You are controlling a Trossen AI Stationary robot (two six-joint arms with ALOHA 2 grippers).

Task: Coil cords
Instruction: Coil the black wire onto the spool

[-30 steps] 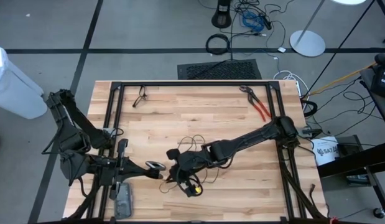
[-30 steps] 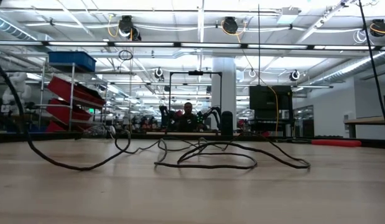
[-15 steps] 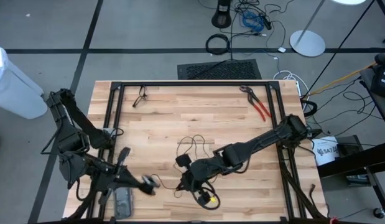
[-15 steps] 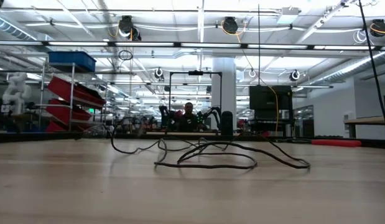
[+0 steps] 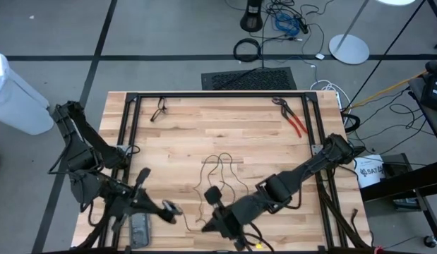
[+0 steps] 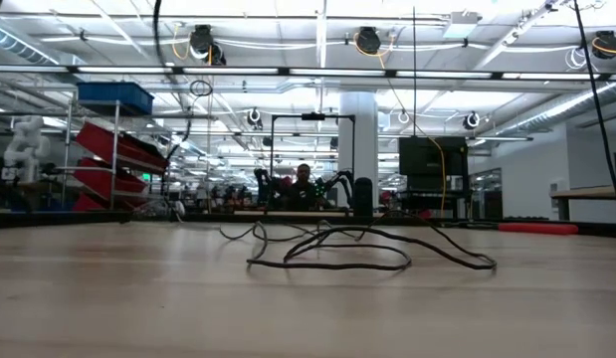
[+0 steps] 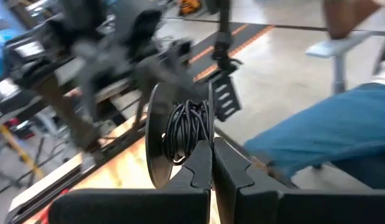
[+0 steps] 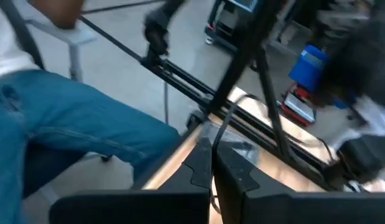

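Note:
The thin black cord (image 5: 219,169) lies in loose loops (image 6: 332,254) on the middle of the wooden table. One strand (image 6: 173,119) rises steeply from the loops toward the near left. More of the cord is wound into a small coil (image 7: 187,124) beside a dark round disc (image 7: 156,140). My left gripper (image 5: 169,208), near the front left, is shut on the rim of that disc. My right gripper (image 5: 210,226), raised over the near edge, is shut on a strand of the cord. My left gripper pinches the thin rim of the dark disc between its two fingertips, beside the wound coil. The coil stands up beyond the fingertips, lifted clear of the table. My right gripper pinches a single strand of the cord (image 8: 217,134) between its shut fingertips. The strand curves away from them; the rest lies slack on the table (image 5: 204,187).
Red-handled pliers (image 5: 292,118) lie at the far right and a small dark object (image 5: 159,111) at the far left. A grey block (image 5: 140,229) sits at the near left corner. A black frame (image 5: 218,94) rims the table. A person in blue trousers (image 7: 341,137) sits close by.
My right gripper has gone up and toward the near edge with the cord. The slack strand at the left has come up off the table, while the middle loops stay put. My left gripper has swung toward the near edge and turned, still shut on the rim of the disc.

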